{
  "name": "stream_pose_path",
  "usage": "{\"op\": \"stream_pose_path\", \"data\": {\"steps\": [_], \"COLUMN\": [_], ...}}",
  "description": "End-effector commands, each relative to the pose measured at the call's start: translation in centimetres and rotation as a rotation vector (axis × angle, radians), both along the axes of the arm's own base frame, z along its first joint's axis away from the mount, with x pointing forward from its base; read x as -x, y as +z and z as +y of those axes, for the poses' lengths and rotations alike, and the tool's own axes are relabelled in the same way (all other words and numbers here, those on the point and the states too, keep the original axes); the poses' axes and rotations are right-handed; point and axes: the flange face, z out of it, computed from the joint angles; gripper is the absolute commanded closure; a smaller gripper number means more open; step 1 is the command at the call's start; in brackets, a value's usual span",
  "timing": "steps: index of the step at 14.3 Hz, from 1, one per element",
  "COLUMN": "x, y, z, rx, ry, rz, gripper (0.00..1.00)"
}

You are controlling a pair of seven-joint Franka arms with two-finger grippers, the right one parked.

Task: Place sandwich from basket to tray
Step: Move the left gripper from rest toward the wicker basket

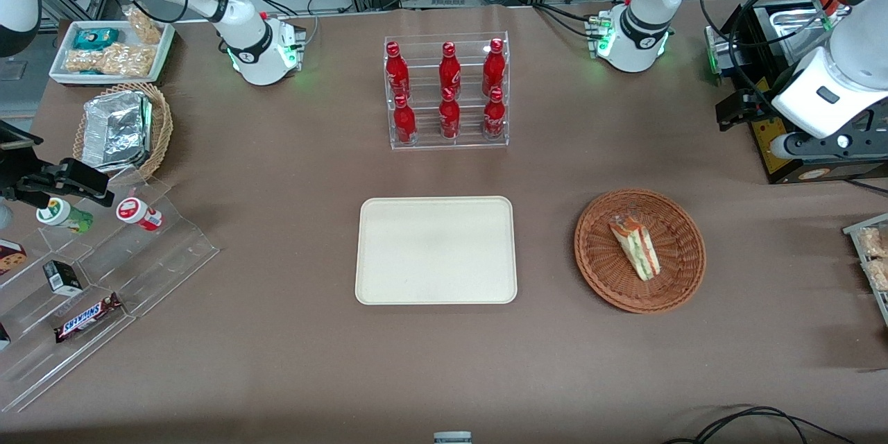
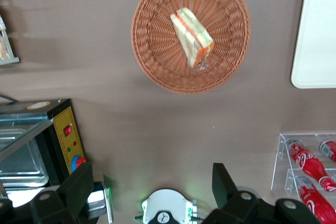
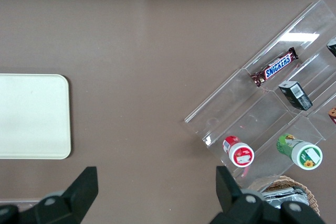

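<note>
The sandwich [image 1: 635,248], a wrapped triangular wedge with green and orange-red filling, lies in the round reddish-brown wicker basket [image 1: 590,250]. The cream rectangular tray [image 1: 436,250] lies flat beside the basket, toward the parked arm's end, with nothing on it. My left gripper [image 1: 735,111] hangs above the table, farther from the front camera than the basket and toward the working arm's end. Its fingers are wide apart and hold nothing. In the left wrist view the gripper [image 2: 151,174] is well apart from the sandwich [image 2: 192,36], the basket [image 2: 152,51] and the tray [image 2: 317,35].
A clear rack of red bottles [image 1: 447,90] stands farther from the front camera than the tray. A black box with a yellow panel [image 1: 784,146] sits near my gripper. A clear stepped stand with snacks [image 1: 90,270] and a tan basket of foil containers [image 1: 125,128] lie toward the parked arm's end.
</note>
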Motion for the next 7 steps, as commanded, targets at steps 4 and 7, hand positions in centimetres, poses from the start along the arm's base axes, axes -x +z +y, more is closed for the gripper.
{"op": "stream_pose_path", "data": {"steps": [4, 7], "x": [-1.0, -2.4], "y": [-1.2, -5.1], "z": [0.1, 0.4], "rx": [0.021, 0.007], "ry": [-0.001, 0.003], "rz": [-0.002, 0.029], "gripper": [0.00, 0.00]}}
